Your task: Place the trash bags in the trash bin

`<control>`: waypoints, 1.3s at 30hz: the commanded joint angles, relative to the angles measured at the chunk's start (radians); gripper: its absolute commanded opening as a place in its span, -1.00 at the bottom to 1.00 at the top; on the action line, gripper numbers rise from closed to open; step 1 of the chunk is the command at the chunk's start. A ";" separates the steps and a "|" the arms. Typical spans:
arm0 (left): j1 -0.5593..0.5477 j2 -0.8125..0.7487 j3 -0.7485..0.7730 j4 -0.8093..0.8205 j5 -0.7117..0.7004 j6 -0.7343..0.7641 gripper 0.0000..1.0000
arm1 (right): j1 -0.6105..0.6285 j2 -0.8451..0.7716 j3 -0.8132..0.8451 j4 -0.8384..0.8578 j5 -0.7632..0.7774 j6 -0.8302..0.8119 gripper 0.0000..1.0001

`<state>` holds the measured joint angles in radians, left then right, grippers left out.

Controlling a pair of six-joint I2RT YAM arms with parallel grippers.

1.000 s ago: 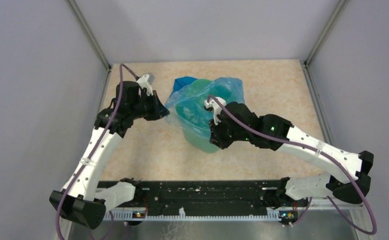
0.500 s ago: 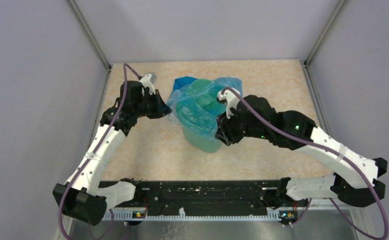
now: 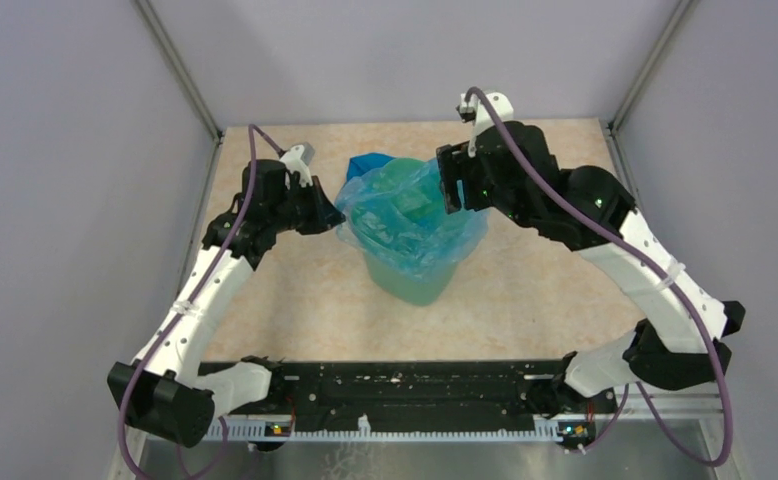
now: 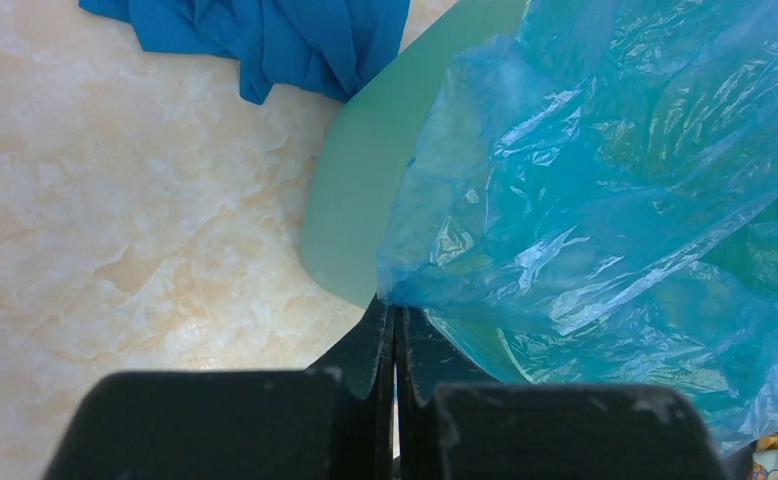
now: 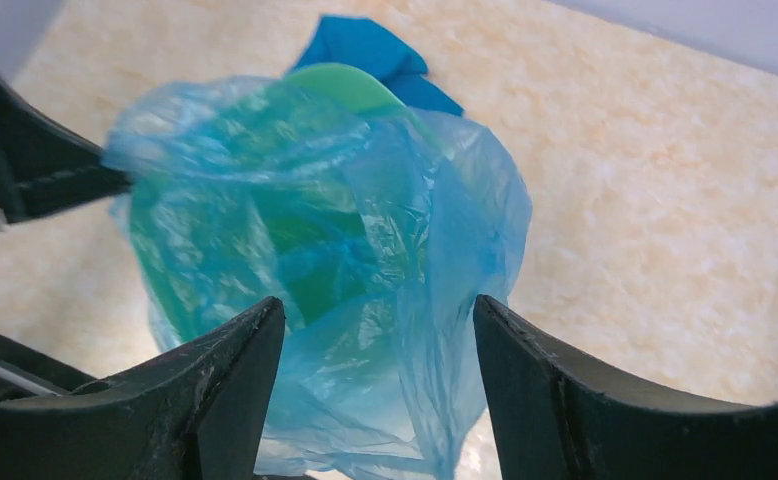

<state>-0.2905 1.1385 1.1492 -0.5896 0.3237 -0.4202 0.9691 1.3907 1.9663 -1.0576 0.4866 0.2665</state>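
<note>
Beige, marble-patterned laminate covers the counter [image 3: 295, 290], and on its left side the left arm reaches in towards the middle. The left claw [image 4: 395, 312] is pressed fully together, and it pinches the left edge of the trash bag [image 3: 405, 215], a thin, crinkly, light-blue film. From this pinched corner the film spreads to the right, over the mouth of the trash bin [image 3: 405, 285].

The mint-green bin stands upright near the middle of the counter. The bag lies over its opening and partly sinks inside it, and loose folds hang down the outer wall on the near and right sides. On the far left side a part of the green rim is bare.

Just behind the bin, a darker blue bundle [image 3: 368, 163] lies crumpled on the counter. It is touching or almost touching the bin's far wall, and I cannot tell which.

On the right, the right arm is raised above the far right side of the bin. The right claw [image 5: 377, 308] stands wide, its two fingers well apart, and it grips nothing. In the right wrist view the bag shows below, between the fingers.
</note>
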 commanded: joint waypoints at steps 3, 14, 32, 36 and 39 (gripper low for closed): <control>0.004 0.002 -0.004 0.048 0.009 0.003 -1.00 | -0.003 -0.055 -0.072 -0.069 0.055 0.070 0.38; 0.004 0.007 -0.001 0.048 0.011 0.008 -1.00 | -0.003 -0.170 -0.263 -0.087 0.115 0.149 0.47; 0.004 0.008 -0.002 0.045 0.007 0.009 -1.00 | -0.003 -0.386 -0.634 0.321 0.029 0.274 0.61; 0.004 0.005 -0.003 0.042 0.000 0.011 -1.00 | -0.003 -0.377 -0.643 0.370 0.044 0.281 0.07; 0.004 0.007 -0.007 0.044 -0.004 0.011 -1.00 | -0.003 -0.356 -0.631 0.297 0.085 0.294 -0.70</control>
<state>-0.2905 1.1439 1.1492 -0.5831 0.3233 -0.4194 0.9657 1.0252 1.3174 -0.7879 0.5251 0.5266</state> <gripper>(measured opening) 0.005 0.328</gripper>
